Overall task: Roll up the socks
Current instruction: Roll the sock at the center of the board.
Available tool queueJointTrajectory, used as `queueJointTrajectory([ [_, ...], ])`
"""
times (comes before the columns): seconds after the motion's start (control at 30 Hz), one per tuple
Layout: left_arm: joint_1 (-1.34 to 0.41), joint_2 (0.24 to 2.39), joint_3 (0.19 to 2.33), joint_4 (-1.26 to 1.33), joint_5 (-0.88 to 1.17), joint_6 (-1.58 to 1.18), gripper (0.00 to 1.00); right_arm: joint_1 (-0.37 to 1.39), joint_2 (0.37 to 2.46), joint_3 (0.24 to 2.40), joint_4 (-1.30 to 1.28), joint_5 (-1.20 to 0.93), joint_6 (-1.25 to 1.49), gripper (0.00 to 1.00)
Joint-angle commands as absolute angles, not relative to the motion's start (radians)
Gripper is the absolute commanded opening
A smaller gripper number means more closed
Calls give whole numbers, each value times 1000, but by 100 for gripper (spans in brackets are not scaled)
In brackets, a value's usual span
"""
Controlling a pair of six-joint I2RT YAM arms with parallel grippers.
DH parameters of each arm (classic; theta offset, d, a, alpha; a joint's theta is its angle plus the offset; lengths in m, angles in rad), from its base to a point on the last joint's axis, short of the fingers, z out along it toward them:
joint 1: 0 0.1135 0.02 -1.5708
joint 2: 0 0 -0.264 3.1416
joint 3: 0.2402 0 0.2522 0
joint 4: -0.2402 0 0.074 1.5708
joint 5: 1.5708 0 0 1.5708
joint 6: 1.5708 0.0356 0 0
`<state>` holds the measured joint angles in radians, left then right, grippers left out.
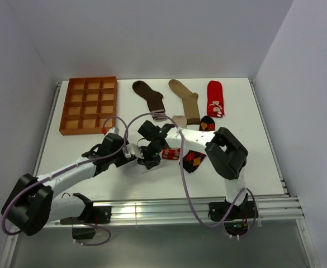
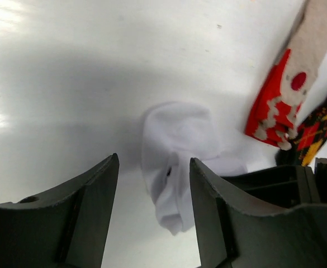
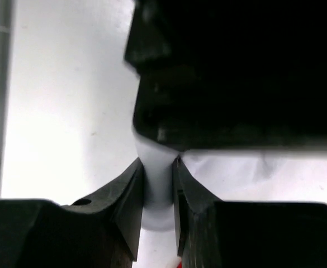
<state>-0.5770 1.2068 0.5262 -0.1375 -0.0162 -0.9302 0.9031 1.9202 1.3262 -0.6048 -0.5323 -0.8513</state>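
Bunched white sock [image 2: 177, 142] — perhaps half-rolled — beside red-toed beige sock [image 2: 275, 106]

No lettering, label, brand, number or sign was legible in any of the three views. The white figure on the red sock [image 1: 214, 92] was a picture only, too small to tell whether it carried writing.

White arms [image 1: 68, 169], black joints [image 1: 227, 153], dark hands [image 2: 153, 212] [image 3: 159, 212], looping purple cables [image 1: 184, 178]
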Motion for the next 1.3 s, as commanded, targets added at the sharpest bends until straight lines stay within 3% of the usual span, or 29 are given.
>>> queueJointTrajectory([
  [0.0,-577,1140,482,-121,-87,-968,58,881,2017,1411,-840,-629,-860,21],
  [0.2,-586,1043,358,27,-75,-956,53,845,2190,1646,-1080,-690,-911,21],
  [0.47,-647,919,241,192,-64,-896,56,821,2391,1889,-1272,-715,-908,22],
  [0.77,-747,1028,230,336,-46,-842,59,804,2482,1980,-1301,-710,-858,22],
  [1.03,-756,1077,244,357,-22,-815,56,785,2526,2048,-1324,-721,-831,24],
  [1.27,-756,1163,275,341,-34,-821,44,782,2551,2065,-1316,-727,-793,25],
])
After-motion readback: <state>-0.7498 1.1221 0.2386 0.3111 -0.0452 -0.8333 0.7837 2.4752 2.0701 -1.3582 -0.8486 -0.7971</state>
